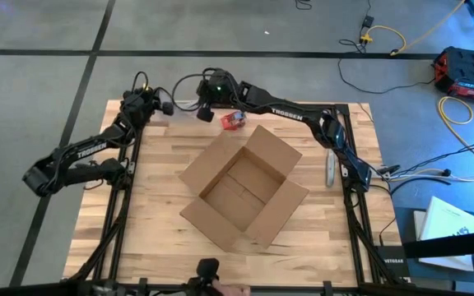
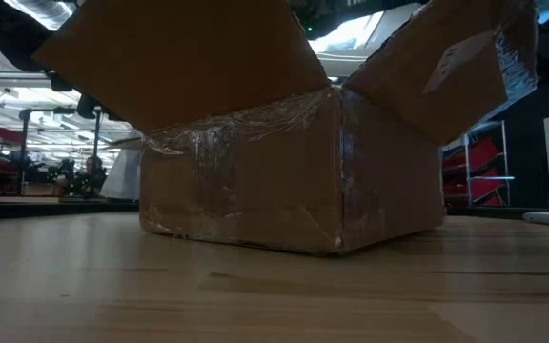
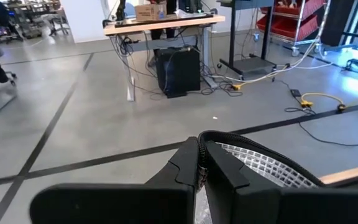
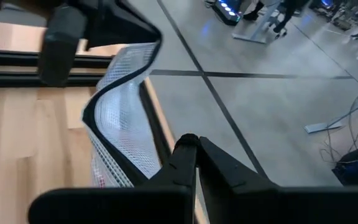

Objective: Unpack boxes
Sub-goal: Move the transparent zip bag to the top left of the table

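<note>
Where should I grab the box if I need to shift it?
Grip the box by an upright flap, coming down from above, probably. Its body looks too wide for the jaws, but the flaps are thin cardboard edges standing up from the rim, free of the table.

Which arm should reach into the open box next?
Probably right: the right pincer hangs just beyond the far flap of the box, while the left pincer sits farther off, near the far left corner of the table.

Workshop or lab, concrete floor [image 3: 104,118], workbench [image 3: 160,22], red parts bins [image 3: 291,9]
</note>
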Tool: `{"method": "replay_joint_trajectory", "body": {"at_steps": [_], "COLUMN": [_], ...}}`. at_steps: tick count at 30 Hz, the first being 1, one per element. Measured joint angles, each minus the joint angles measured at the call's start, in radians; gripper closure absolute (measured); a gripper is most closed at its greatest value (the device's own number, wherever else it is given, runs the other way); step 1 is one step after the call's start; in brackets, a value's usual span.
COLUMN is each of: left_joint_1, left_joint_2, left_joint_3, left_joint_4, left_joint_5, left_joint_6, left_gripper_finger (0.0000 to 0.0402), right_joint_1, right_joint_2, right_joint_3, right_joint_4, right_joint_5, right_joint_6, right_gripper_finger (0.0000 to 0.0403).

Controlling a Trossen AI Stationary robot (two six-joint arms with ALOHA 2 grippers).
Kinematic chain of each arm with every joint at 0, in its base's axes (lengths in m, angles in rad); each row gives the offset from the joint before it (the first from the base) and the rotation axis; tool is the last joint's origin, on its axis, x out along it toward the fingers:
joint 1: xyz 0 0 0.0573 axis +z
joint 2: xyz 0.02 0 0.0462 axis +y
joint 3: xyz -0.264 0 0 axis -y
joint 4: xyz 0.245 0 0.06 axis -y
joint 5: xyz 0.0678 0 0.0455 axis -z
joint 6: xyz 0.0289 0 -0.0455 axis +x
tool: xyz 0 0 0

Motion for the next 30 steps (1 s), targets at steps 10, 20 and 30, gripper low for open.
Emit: {"method": "replay_joint_trajectory", "body": {"at_steps": [10,20,30], "left_joint_1": [0.005,0.001,-0.020], "left_joint_2": [0.026,0.027,0.027], "left_joint_3": [0.000,0.002,0.000], "left_joint_4": [-0.038,-0.242,-0.566], "left_joint_5": [0.025,0.070,0.160], "left_joint_6": [-0.013,-0.145,-0.320], "left_gripper_finger": [0.0402,0.0402,0.0402], "right_joint_1": [-0.038,-0.028,-0.007], "right_joint_2": [0.000,0.000,0.000], "right_joint_3": [-0.053,-0.158,-0.166], "right_joint_4": [-0.007,-0.001,-0.087], "right_joint_5": [-0.132,-0.178,-0.248], "right_joint_6": [0.026,0.093,0.092], "right_gripper_finger": [0.0403,0.0403,0.0403]}}
